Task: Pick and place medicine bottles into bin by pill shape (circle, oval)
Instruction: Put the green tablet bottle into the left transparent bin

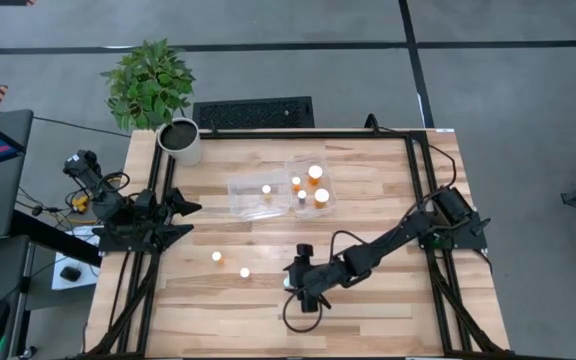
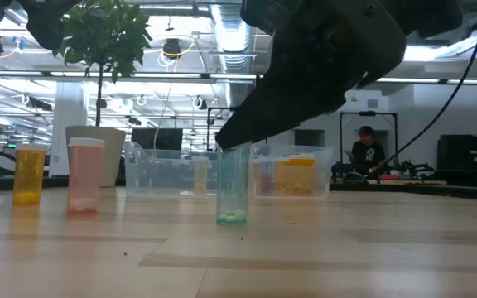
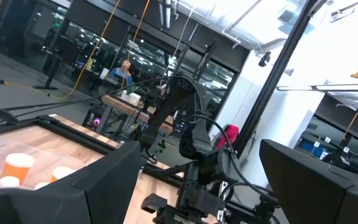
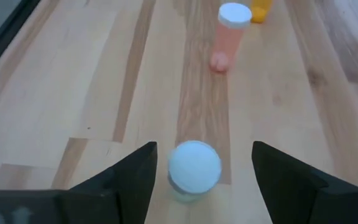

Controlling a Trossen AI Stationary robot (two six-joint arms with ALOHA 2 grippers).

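Bottle (image 4: 194,167) low centre, upright on surface | right hand (image 4: 197,180) open astride it, not gripping | left hand (image 1: 183,218) open, far left

Pale blue-green translucent bottle with round white cap (image 4: 194,168): nearly hidden under right claw (image 1: 290,281) in high view; pill shape inside too blurred in low view.

Clear two-compartment plastic bin (image 1: 250,205): bottles inside too small from above to read pill shape.

Pink translucent bottle (image 4: 227,36) and orange bottle (image 4: 261,10) behind it: orange one cut off by picture edge in right wrist view.

Left claw (image 3: 197,186): finger ends visible in left wrist view.
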